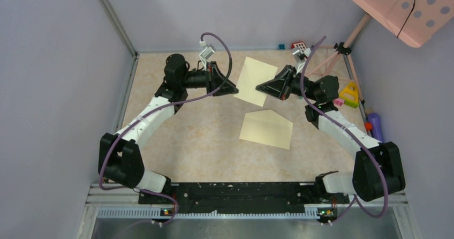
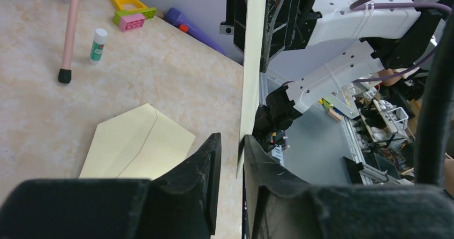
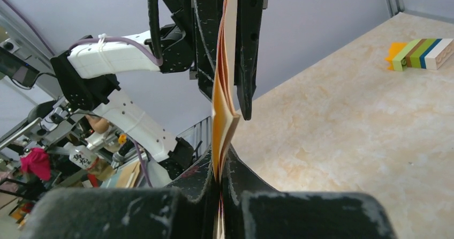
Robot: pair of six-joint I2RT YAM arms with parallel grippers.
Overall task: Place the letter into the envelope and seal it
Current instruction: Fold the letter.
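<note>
Cream paper seen from above: the pointed-flap envelope (image 1: 266, 129) lies flat on the mottled stone-look table (image 1: 187, 142), with the folded letter (image 1: 256, 81) held up between both arms beyond it. Left wrist: the left gripper (image 2: 231, 140) is slightly parted around the sheet's thin edge. Right wrist: the right gripper (image 3: 220, 166) is pinched tight on the layered fold.

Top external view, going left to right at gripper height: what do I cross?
left gripper → letter → right gripper → yellow toy triangle → purple object by the right wall. The envelope lies nearer, under the letter's span, so I left it out.
</note>
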